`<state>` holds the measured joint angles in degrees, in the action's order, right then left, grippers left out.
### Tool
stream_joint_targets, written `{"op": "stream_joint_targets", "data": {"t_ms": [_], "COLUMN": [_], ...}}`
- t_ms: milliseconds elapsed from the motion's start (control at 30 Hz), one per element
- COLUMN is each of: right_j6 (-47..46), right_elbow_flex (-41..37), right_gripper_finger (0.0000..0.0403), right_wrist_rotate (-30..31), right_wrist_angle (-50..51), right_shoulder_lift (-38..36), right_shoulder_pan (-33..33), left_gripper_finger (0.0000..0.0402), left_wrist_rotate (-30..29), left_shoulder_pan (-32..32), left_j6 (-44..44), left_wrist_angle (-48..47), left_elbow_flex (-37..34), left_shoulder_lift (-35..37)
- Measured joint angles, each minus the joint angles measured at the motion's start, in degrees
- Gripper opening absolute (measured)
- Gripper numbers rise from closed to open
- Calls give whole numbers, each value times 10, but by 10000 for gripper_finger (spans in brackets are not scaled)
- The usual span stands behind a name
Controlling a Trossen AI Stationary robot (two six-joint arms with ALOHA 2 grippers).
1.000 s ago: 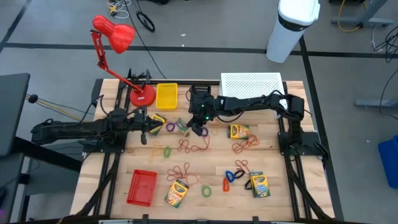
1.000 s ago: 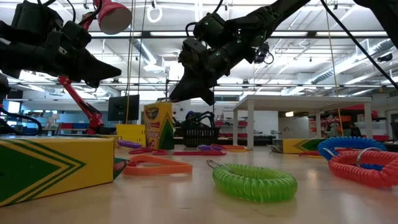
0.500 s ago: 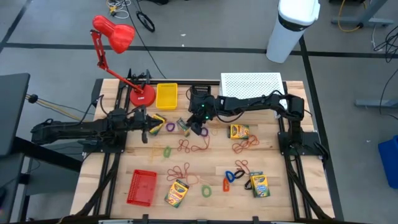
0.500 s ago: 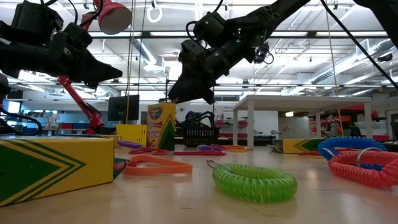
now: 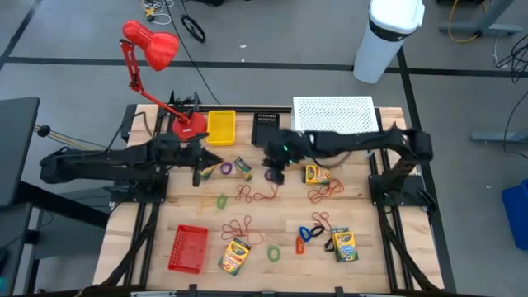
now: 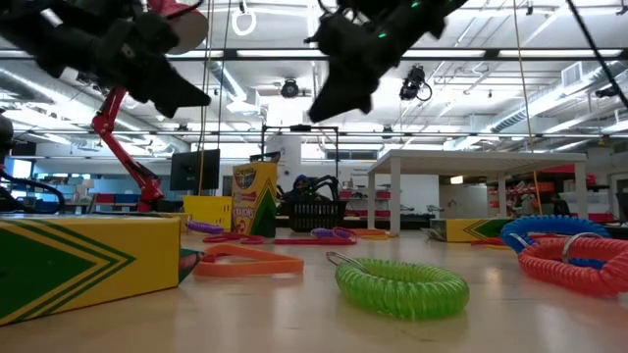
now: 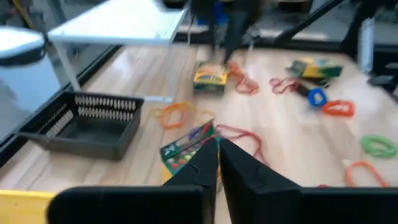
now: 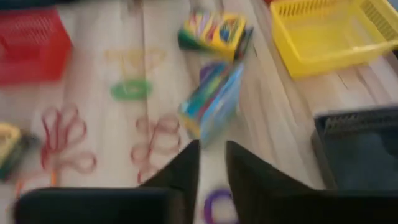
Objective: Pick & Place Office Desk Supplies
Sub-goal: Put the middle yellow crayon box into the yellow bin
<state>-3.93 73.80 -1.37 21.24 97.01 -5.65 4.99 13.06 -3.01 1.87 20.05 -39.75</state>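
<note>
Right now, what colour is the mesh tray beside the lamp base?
Yellow; the mesh tray shows best in the high view.

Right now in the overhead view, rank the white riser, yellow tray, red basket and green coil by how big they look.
1. White riser, clearly largest.
2. Red basket.
3. Yellow tray; how much smaller it looks than the red basket, if at all, is hard to judge, so that order is unsure.
4. Green coil, by far the smallest.

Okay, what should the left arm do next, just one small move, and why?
Probably open the left gripper. Its fingers look shut in its wrist view, and a crayon box sits on the table just ahead of them, so they would need to part before closing in on it. The right gripper hovers empty farther right and does not seem to be in the way.
</note>
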Motion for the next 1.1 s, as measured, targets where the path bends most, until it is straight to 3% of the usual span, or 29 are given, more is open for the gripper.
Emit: {"op": "stream_joint_targets", "data": {"t_ms": [100,267,400,533,700,867,1100], "right_j6": [-6,-42,-65,-61,-59,-73,-88], "right_elbow_flex": [-58,-158,-226,-250,-249,-249,-248], "right_gripper_finger": [10,30,22,5,14,12,8], "right_wrist_rotate": [35,114,173,170,168,152,171], "right_wrist_angle": [-20,-112,-199,-221,-239,-246,-250], "right_shoulder_lift": [-42,-102,-132,-146,-153,-153,-153], "right_shoulder_pan": [34,96,139,159,170,169,199], "left_gripper_finger": [58,117,169,226,283,299,299], "left_wrist_rotate": [-18,-18,-17,-38,-68,-69,-65], "left_shoulder_pan": [0,0,-11,-31,-53,-55,-47], "left_j6": [-8,-40,-82,-137,-227,-289,-337], "left_wrist_angle": [-59,-181,-280,-352,-384,-415,-424], "left_elbow_flex": [58,170,259,344,423,472,481], "left_shoulder_lift": [-54,-148,-233,-321,-406,-473,-514]}}
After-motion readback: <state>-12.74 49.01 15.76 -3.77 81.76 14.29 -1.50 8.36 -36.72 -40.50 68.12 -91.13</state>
